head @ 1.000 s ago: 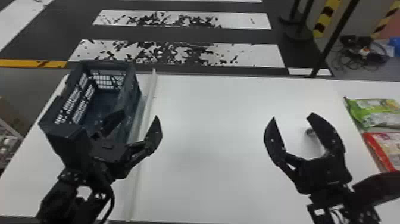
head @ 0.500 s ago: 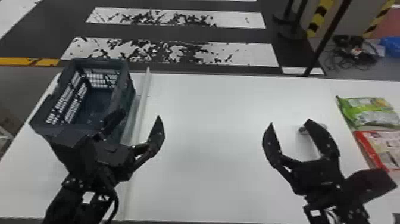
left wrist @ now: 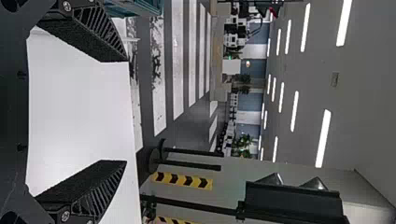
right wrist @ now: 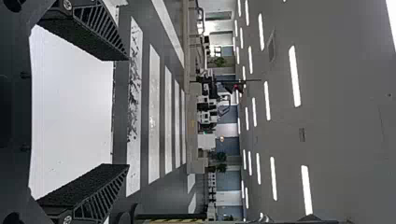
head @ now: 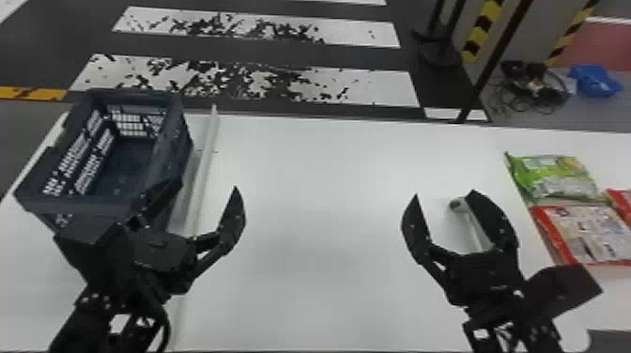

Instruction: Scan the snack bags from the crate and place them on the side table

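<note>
Snack bags (head: 554, 178), green and red, had lying flat at the head view's right; held left gripper (head: 207, 184) spread near the crate (head: 180, 136), right gripper (head: 444, 193) spread above the white table (head: 319, 234).

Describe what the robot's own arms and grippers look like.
The left arm and right arm are black and jointed. A dark cable loops beside the left one. The left gripper and right gripper each have two black fingers tapering to points, with ribbed sides, rough-textured inner faces and silvery screws near their bases.
</note>
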